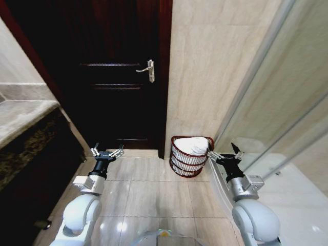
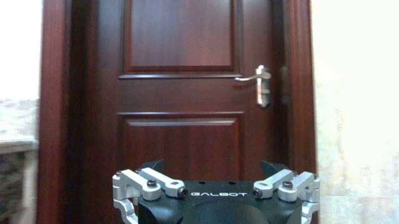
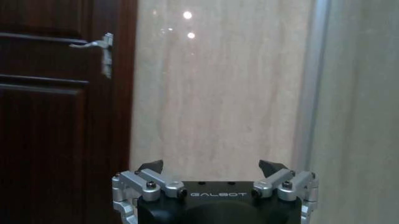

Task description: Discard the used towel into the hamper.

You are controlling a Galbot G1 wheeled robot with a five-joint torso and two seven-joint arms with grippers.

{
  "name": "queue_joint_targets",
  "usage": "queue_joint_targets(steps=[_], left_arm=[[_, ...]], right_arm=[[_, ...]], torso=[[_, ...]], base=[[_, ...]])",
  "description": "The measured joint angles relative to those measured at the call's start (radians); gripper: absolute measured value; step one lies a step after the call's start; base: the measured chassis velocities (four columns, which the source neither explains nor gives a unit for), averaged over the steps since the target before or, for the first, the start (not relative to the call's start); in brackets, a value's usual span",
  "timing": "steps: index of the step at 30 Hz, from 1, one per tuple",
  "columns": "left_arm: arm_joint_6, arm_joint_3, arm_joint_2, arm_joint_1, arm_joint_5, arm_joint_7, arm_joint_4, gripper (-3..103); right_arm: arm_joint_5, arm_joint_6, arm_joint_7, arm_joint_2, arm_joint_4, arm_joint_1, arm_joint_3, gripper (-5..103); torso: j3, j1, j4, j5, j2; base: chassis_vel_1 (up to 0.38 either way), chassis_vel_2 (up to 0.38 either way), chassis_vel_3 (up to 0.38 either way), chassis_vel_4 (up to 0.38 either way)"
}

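Both pincers gape; towel (image 1: 193, 145) fills hamper (image 1: 187, 165).

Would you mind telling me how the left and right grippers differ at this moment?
The left gripper hangs over open floor facing the dark door; the right gripper sits right beside the hamper, which holds a white towel, and faces the tiled wall. Both are open and empty.

one hamper (image 1: 189, 156), one white towel (image 1: 193, 145), one door (image 1: 110, 72), two grippers.
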Motion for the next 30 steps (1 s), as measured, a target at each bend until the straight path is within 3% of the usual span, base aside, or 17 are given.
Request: queue_joint_targets(steps=[30], left_arm=[[-0.003, 0.005, 0.006, -0.028, 0.008, 0.001, 0.031, 100]], right_arm=[[-0.017, 0.016, 0.007, 0.017, -0.002, -0.006, -0.011, 100]], torso=[[0.067, 0.05, 0.0001, 0.0, 0.118]], base=[[0.013, 0.015, 0.005, 0.005]])
